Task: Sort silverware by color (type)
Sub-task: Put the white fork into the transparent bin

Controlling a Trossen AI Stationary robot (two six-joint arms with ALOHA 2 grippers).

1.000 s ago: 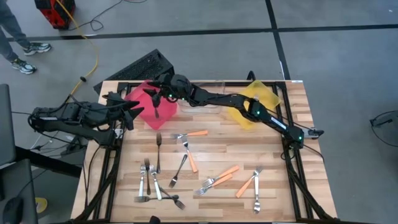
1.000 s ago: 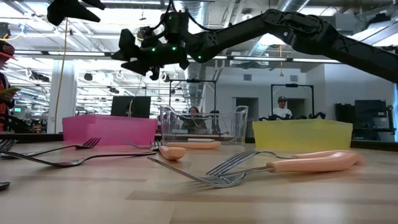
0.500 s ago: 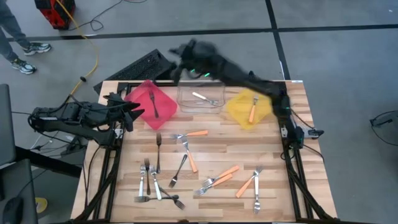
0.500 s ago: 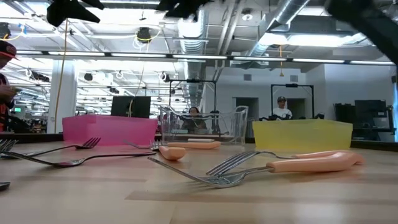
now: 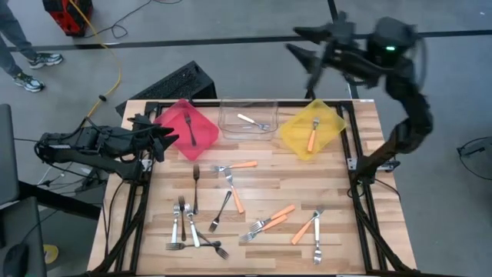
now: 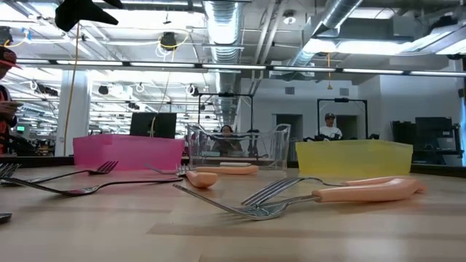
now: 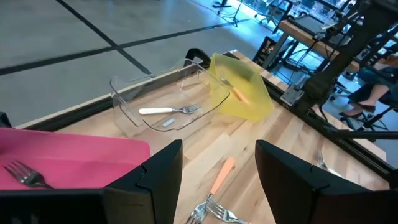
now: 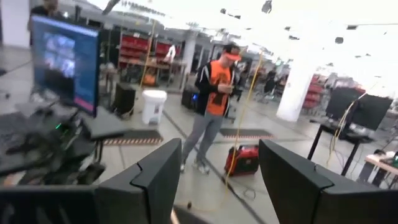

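Right end effector (image 5: pixel 311 48) is spread and empty up behind the worktop (image 5: pixel 338 192), so swing down onto one clear fork (image 5: pixel 195 188)

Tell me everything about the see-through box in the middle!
The clear bin is a square tub of see-through plastic with low walls and rounded corners. It stands upright at the far edge of the wooden table, between the pink bin and the yellow bin. One white-handled fork lies flat inside it. No claw touches it.
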